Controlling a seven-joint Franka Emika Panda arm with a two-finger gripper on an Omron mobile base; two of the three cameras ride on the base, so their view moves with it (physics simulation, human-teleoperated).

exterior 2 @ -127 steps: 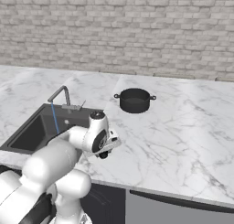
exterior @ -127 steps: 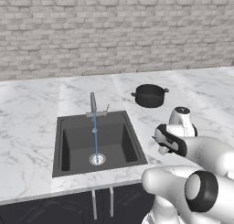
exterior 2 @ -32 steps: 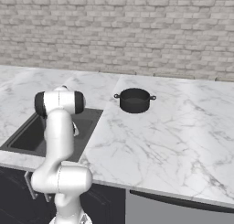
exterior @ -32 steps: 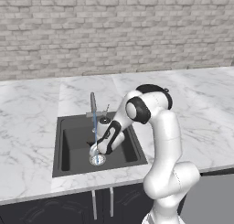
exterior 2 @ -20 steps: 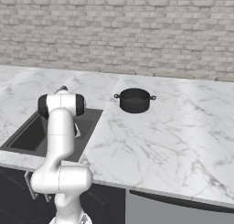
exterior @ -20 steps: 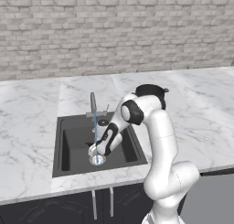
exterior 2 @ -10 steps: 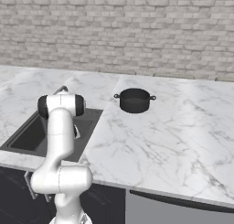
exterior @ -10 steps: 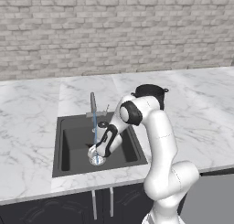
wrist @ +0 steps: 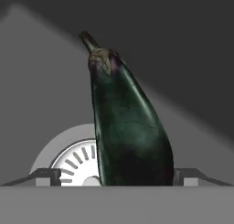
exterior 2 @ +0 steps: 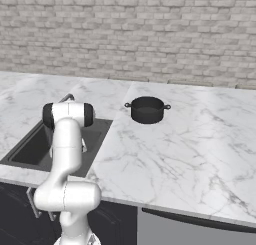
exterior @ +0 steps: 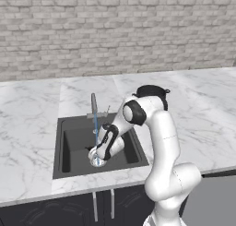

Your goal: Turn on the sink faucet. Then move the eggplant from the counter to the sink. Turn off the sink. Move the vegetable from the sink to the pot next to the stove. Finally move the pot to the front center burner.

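1. Eggplant point(wrist: 125, 127) is down in the sink point(exterior: 69, 146), lying over the round silver drain point(wrist: 73, 161), stem pointing away from the hand camera, fat end nearest the fingers.

2. The fingers point(wrist: 45, 176) stand spread wide on either side of the eggplant's base, with a gap between the left tip and the skin but none at the right. It looks let go, not pinched.

3. Risk one: the tips flank the vegetable closely, so a sideways or tilted exit could clip it and roll it across the basin floor. A pull straight back along the hand's own line looks safest.

4. Risk two: the faucet point(exterior: 94, 105) is running, a blue stream falling just beside the wrist. The spout stands near the forearm, so a careless lift could knock it or its lever.

5. Risk three: the water must be shut off next, and a rounded vegetable may shift from where it now lies.

6. Pose: the arm arches up from the base, elbow high above the counter point(exterior: 32, 105), forearm slanting steeply down into the basin, gripper point(exterior: 99, 152) low at the drain. The black pot point(exterior 2: 147, 109) sits well apart.
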